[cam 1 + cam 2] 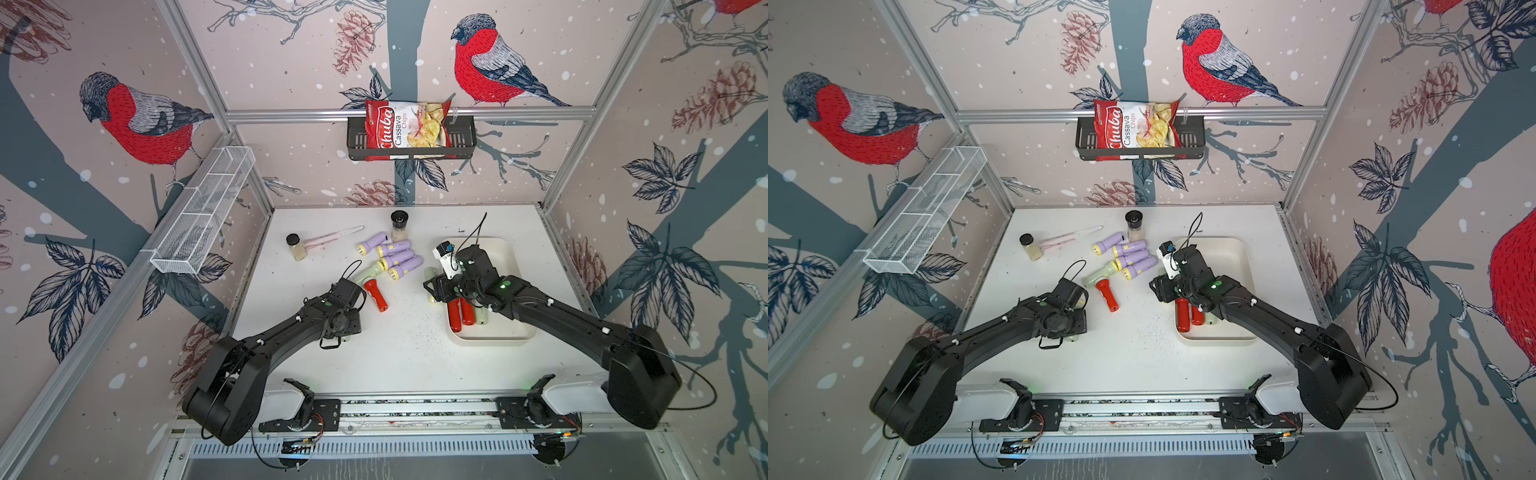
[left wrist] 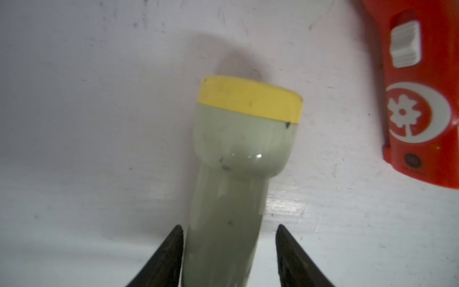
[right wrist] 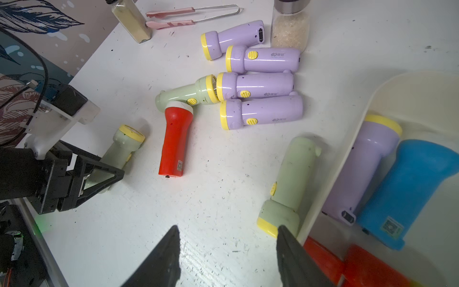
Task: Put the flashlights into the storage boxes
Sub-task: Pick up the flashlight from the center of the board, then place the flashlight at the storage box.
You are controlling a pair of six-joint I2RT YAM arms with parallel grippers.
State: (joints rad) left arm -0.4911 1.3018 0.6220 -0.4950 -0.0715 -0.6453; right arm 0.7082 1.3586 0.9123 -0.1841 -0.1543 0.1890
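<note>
- Where bird-print walls [image 1: 137, 120] enclose it, the white table [image 1: 415, 361] carries a cream tray [image 1: 515, 257] holding several flashlights [image 1: 454, 318].
- Other flashlights [image 1: 401, 259] lie loose beside it.
- The right gripper [image 3: 227, 248] is spread, empty.
- The left gripper [image 2: 228, 231] straddles a green flashlight [image 2: 238, 149]; grip unclear.

- Your left arm [image 1: 274, 338] reaches forward and inward, wrist pitched down — the left gripper [image 2: 229, 228] points downward with its jaws part-way apart.
- Your right arm [image 1: 561, 309] stretches forward and inward too; the right gripper [image 3: 228, 228] tilts downward — black wedge-shaped fingers [image 3: 161, 261] standing apart.
</note>
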